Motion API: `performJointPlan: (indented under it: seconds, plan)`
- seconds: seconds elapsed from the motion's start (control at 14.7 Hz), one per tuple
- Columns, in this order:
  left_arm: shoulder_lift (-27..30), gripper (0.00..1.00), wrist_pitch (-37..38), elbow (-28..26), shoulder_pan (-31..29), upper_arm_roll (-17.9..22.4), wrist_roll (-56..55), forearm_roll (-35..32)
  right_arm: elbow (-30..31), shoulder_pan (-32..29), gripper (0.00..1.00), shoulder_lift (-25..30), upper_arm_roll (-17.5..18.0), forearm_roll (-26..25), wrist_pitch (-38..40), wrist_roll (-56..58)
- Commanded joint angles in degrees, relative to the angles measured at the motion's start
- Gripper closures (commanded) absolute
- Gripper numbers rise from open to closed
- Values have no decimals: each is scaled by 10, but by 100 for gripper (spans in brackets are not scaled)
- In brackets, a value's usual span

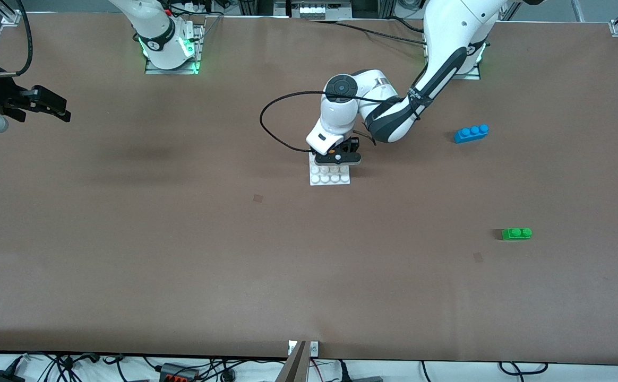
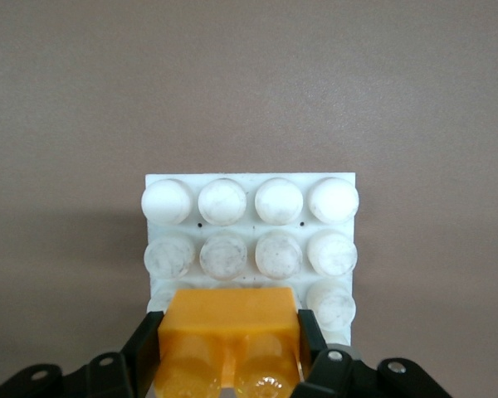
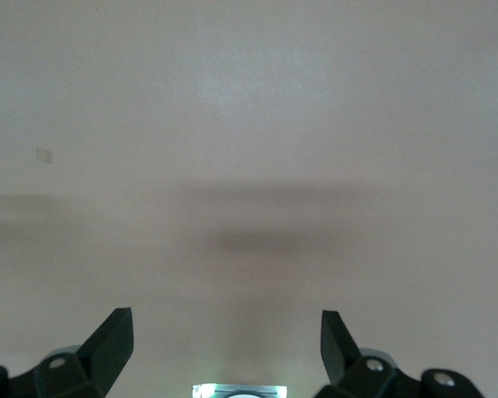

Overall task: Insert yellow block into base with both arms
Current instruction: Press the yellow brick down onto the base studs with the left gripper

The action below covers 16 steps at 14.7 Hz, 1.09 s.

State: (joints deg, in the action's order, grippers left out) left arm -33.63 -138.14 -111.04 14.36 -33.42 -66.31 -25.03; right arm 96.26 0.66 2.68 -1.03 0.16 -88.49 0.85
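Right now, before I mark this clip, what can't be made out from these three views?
- Front view: the yellow block is hidden under the left gripper; only the left wrist view shows it clamped.
- Whether the block is seated on the base or just above: neither view settles it.
- Base's farther stud rows: covered by that gripper in front view.
- Right gripper, waiting open at the table's edge: its arm is cut off by the frame.
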Motion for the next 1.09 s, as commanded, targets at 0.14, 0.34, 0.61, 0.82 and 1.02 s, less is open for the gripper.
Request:
performJointPlan:
  seconds: [0.14, 0.34, 0.61, 0.82, 1.02]
  plan:
    - [-9, 39, -13, 7, 13, 12, -17, -20, 0, 2, 0, 6, 0, -1, 1, -1]
    - [-17, 39, -15, 13, 16, 16, -22, -51, 0, 2, 0, 5, 0, -1, 0, -1]
    - [-23, 39, -16, 16, 16, 16, -44, -74, 0, 1, 0, 5, 0, -1, 1, -1]
    - [-23, 39, -16, 17, 16, 15, -64, -75, 0, 1, 0, 5, 0, -1, 1, -1]
    - [-21, 42, -14, 15, 15, 12, -74, -74, 0, 1, 0, 5, 0, -1, 0, -1]
